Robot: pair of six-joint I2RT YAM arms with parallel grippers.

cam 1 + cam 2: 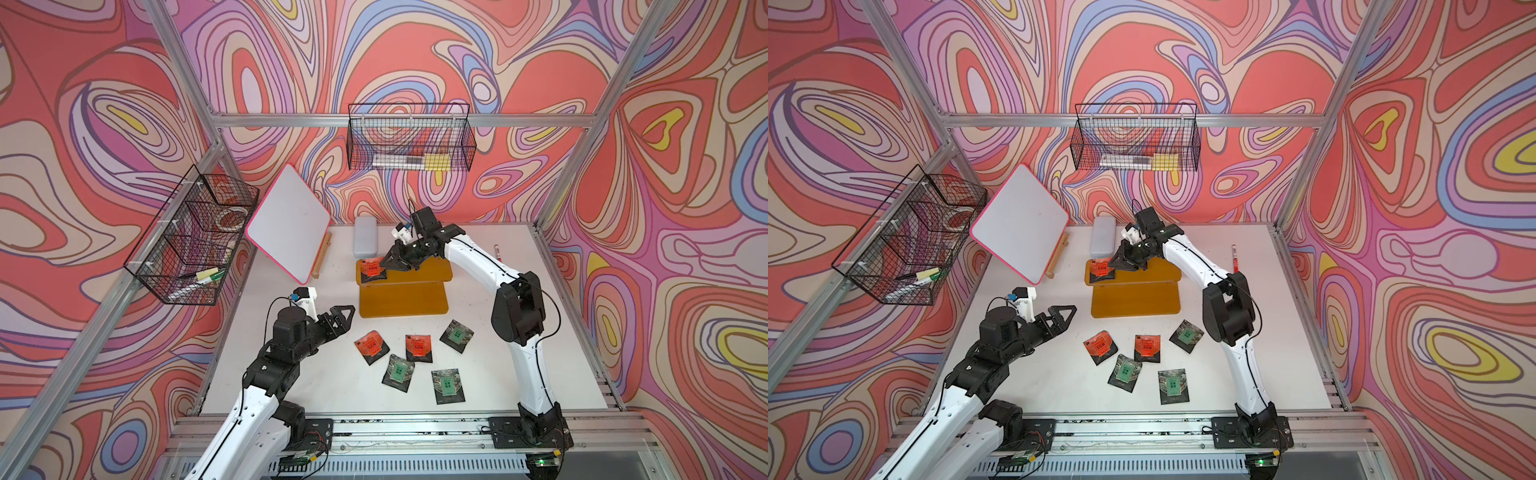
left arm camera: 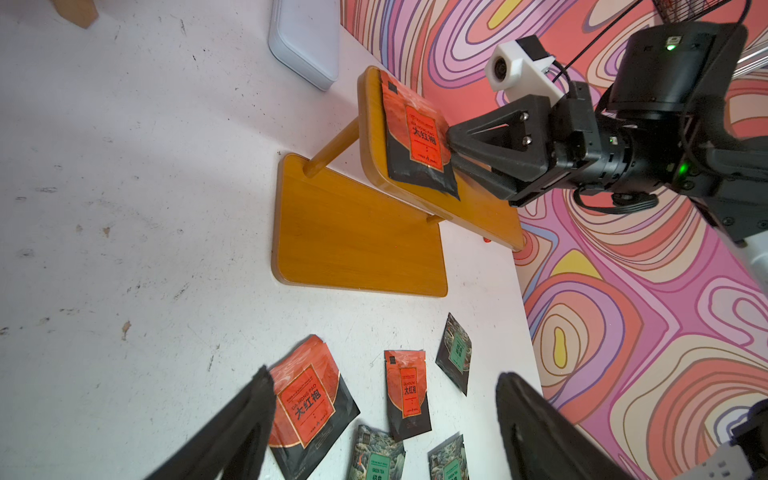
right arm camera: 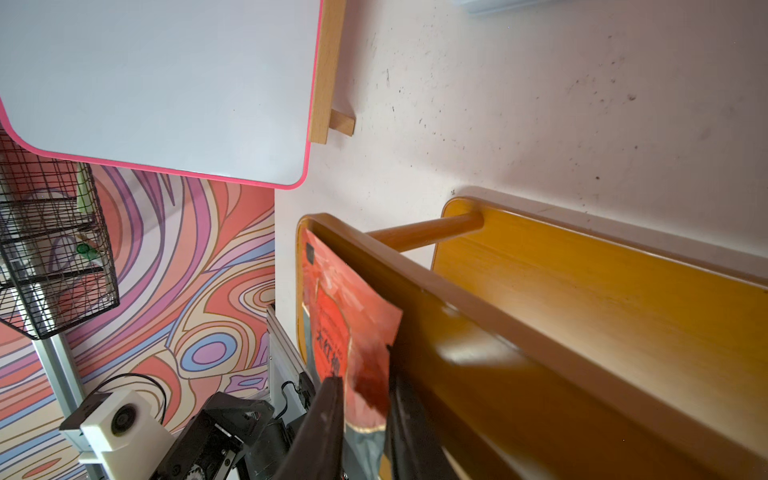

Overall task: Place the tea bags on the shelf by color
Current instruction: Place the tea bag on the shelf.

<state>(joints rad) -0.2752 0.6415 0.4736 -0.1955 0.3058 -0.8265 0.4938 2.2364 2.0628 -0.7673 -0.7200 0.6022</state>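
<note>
White surface [image 1: 291,386] carries everything. Mustard-yellow shelf [image 1: 403,300] sits mid-surface, two tiers, with the lower tier bare.

Right pincer [image 1: 388,267] is at the upper tier's end nearer the left arm. Its jaws are a crack apart, with a corner of the placed orange-red sachet [image 1: 373,271] between them. I cannot tell whether it pinches that corner or only brackets it. That sachet lies flat on the upper tier.

Left pincer [image 1: 348,318] hovers spread wide and empty, near the lower tier's corner.

Five loose tea bags lie on the surface in front of the shelf, none touching it. Two are orange-red [image 1: 371,347] [image 1: 417,348] and three are green [image 1: 457,336] [image 1: 399,372] [image 1: 448,385].

Handling, my read: light, thin, foil-slick, floppy. They lie flat, so there's no grabbing across the face. I'd go for a corner or a puffed edge, pinch low and lift gently. I expect bending and maybe sliding.

Views:
- The left wrist view shows the dowel posts [image 2: 332,149] lifting the upper tier clear of the lower one, plus readable label print. The top views flatten the step.
- The right wrist view shows the sachet's corner crumpled between the jaws. The top views hide that under the pincer.
- Only the top views show all five loose bags whole. The left wrist view cuts two green ones off.
</note>
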